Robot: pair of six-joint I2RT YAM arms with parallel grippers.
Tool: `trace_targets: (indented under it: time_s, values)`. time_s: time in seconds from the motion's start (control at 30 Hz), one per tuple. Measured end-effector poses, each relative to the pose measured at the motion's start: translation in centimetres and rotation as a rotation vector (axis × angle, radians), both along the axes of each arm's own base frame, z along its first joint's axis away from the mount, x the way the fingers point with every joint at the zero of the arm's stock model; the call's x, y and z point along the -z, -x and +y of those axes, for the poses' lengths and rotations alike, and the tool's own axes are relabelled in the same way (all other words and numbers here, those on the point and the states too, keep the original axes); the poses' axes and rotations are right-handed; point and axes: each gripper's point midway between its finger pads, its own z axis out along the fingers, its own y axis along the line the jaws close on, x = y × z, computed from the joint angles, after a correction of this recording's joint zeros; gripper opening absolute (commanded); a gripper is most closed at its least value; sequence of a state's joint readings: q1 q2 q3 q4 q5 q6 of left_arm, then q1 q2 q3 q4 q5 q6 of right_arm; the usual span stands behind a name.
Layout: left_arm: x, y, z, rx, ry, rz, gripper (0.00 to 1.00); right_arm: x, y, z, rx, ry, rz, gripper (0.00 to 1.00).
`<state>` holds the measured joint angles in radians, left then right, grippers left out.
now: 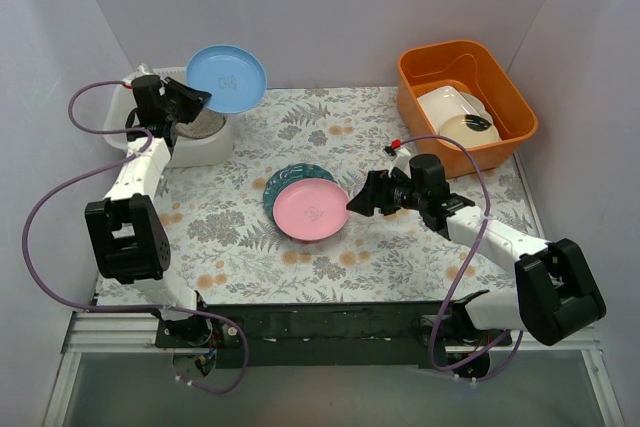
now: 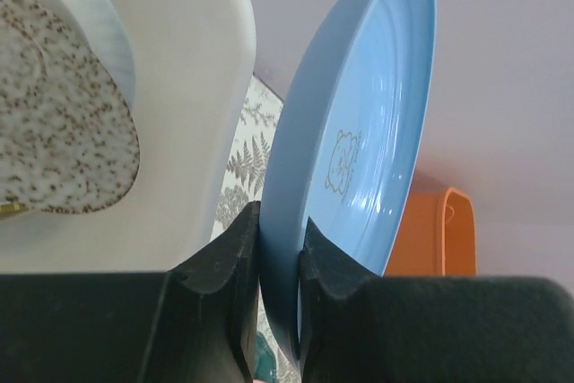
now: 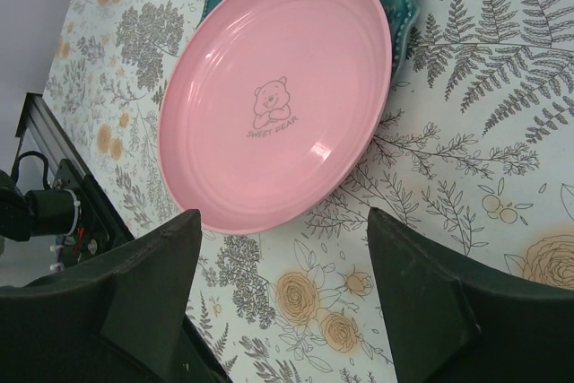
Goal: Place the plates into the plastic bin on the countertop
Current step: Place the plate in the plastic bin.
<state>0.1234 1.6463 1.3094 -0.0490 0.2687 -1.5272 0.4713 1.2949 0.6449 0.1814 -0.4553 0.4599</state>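
Observation:
My left gripper [image 1: 188, 99] is shut on the rim of a blue plate [image 1: 228, 78] and holds it in the air, partly over the translucent white plastic bin [image 1: 213, 146] at the back left. In the left wrist view the jaws [image 2: 280, 253] pinch the blue plate [image 2: 359, 132] on edge, beside the bin's wall [image 2: 193, 87]. A speckled plate [image 2: 54, 132] lies in the bin. A pink plate [image 1: 311, 210] lies on a dark teal plate [image 1: 288, 179] mid-countertop. My right gripper [image 1: 357, 203] is open, just right of the pink plate [image 3: 278, 96], above the countertop [image 3: 466, 159].
An orange tub [image 1: 465, 102] at the back right holds a white rectangular dish [image 1: 450, 103] and a cream dish with a black blob [image 1: 470, 130]. White walls close in the back and both sides. The teal plate [image 3: 404, 6] shows under the pink one.

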Motion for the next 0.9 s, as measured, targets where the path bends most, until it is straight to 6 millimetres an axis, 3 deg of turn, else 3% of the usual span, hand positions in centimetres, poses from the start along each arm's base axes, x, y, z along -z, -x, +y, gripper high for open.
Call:
trace_targets:
  time_s: [0.13,0.33,0.9]
  values:
    - [-0.4,-1.0,1.6,-0.044,0.012,-0.011,0.0,0.2,0.0,0.1,-0.004,0.001,0.007,0.82]
    - [1.2,-1.6,4.1,-0.112,0.036,0.024,0.0,1.1,0.3,0.2,-0.02,0.006,0.038,0.82]
    - [3.3,-1.3,9.9,-0.372,-0.053,0.089,0.0,1.4,0.4,0.2,-0.028,0.015,0.043,0.82]
